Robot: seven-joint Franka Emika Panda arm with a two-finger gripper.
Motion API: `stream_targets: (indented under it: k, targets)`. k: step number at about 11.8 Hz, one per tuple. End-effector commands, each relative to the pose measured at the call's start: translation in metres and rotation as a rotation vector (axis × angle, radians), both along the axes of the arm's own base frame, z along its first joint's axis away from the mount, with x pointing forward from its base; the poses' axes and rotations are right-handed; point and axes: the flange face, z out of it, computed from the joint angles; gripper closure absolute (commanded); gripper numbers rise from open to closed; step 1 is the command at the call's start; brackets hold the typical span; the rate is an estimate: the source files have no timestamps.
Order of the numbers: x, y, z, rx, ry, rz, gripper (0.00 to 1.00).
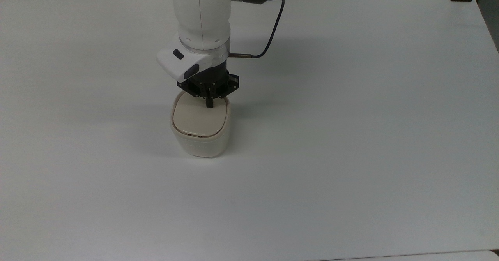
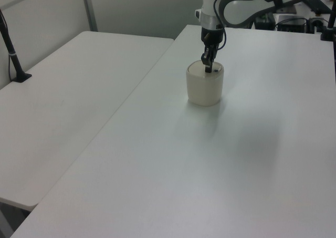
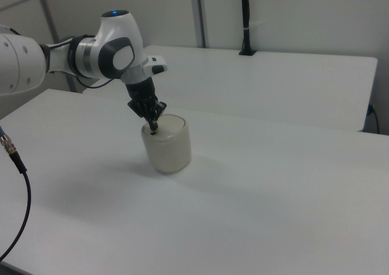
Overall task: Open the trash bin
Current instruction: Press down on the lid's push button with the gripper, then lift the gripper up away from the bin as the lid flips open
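The arm point(image 1: 200, 19) is cut off by the top view's upper edge, its base out of sight; the gripper point(image 1: 209, 104) covers the far edge of the trash bin's point(image 1: 199, 130) lid point(image 1: 199, 117), so whatever lies under the jaws there is hidden; whether the tips touch the lid cannot be told; the table point(image 1: 351, 136) runs past the top view's left and lower edges; in the right view a black cable point(image 3: 18, 190) leaves at the left and lower edges.
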Motion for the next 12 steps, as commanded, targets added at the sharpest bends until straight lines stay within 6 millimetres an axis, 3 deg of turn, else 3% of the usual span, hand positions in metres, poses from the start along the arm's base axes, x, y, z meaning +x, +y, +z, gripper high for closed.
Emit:
stream_targets:
  k: [1,2,3,5,6,7,8,9,10,12]
  targets:
    - [0.003,0.002,-0.029,-0.025,0.039,-0.001,1.0]
    - [0.002,0.001,-0.027,-0.025,0.037,-0.003,1.0]
    - [-0.001,-0.001,-0.011,-0.018,0.024,-0.006,1.0]
    - [-0.023,-0.013,0.043,0.003,0.015,-0.024,1.0]
    - [-0.039,-0.021,0.072,0.014,0.027,-0.033,0.92]
    - [-0.058,-0.032,0.097,0.023,0.045,-0.046,0.8]
    - [-0.073,-0.034,0.113,0.03,0.078,-0.05,0.58]
    - [-0.087,-0.04,0.125,0.036,0.1,-0.055,0.19]
    - [-0.098,-0.049,0.129,0.034,0.113,-0.06,0.0]
    - [-0.109,-0.058,0.136,0.02,0.114,-0.064,0.0]
